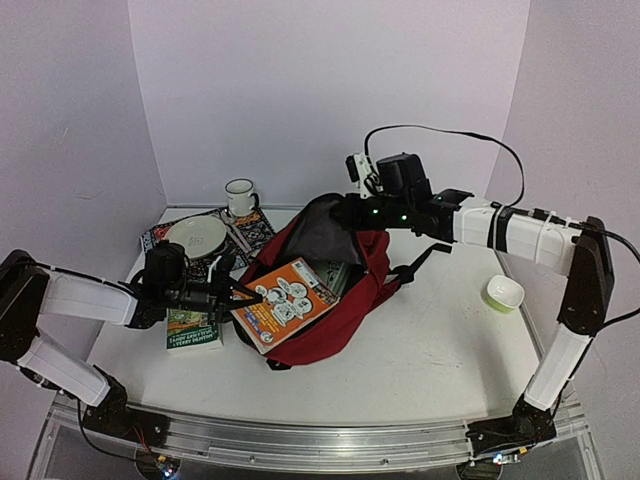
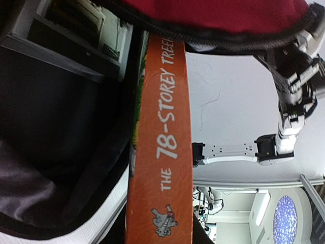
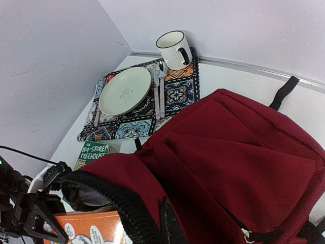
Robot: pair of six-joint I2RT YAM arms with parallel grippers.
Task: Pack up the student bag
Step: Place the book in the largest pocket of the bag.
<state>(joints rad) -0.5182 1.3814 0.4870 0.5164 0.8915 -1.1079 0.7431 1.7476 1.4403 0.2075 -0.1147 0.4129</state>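
The orange book (image 2: 160, 127) runs off the bottom of the left wrist view, and its spine title breaks off at "TREE" under the backpack (image 2: 218, 15) rim. The fingers of the right gripper (image 1: 350, 210) cannot be made out against that dark rim. The left arm (image 1: 90, 298) hides the upper part of the green book (image 1: 193, 330).

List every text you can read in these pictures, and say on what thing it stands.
"THE 78-STOREY TREE", cut off: spine of the orange book at the student bag mouth.
"THE 104-STOREY TREEHOUSE": green book.
Plate emblem and orange cover print: too small.
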